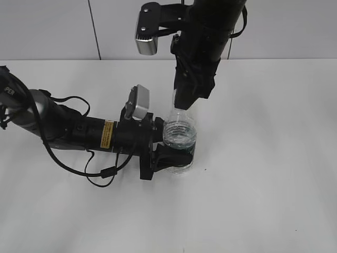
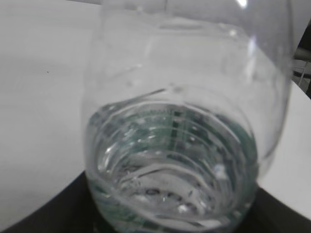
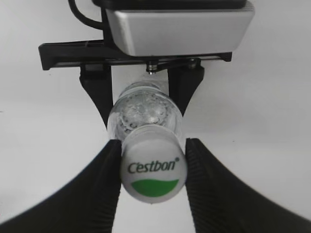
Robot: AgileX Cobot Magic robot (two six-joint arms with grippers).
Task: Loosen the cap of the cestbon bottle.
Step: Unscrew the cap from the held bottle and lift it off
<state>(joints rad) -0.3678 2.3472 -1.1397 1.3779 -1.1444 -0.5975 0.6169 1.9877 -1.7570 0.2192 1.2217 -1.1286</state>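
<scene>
The cestbon bottle (image 1: 180,132) stands upright on the white table (image 1: 263,158), clear with water inside. My left gripper (image 1: 179,146) reaches in from the left and is shut on the bottle's body, which fills the left wrist view (image 2: 184,145). My right gripper (image 1: 181,107) comes down from above and hides the cap in the exterior view. In the right wrist view the white cap (image 3: 153,170), with "Cestbon" lettering and a green mark, sits between the right gripper's (image 3: 153,143) two black fingers (image 3: 107,174), which press on its sides.
The left arm and its cable (image 1: 100,174) lie across the table on the left. A grey wall (image 1: 295,31) stands behind the table.
</scene>
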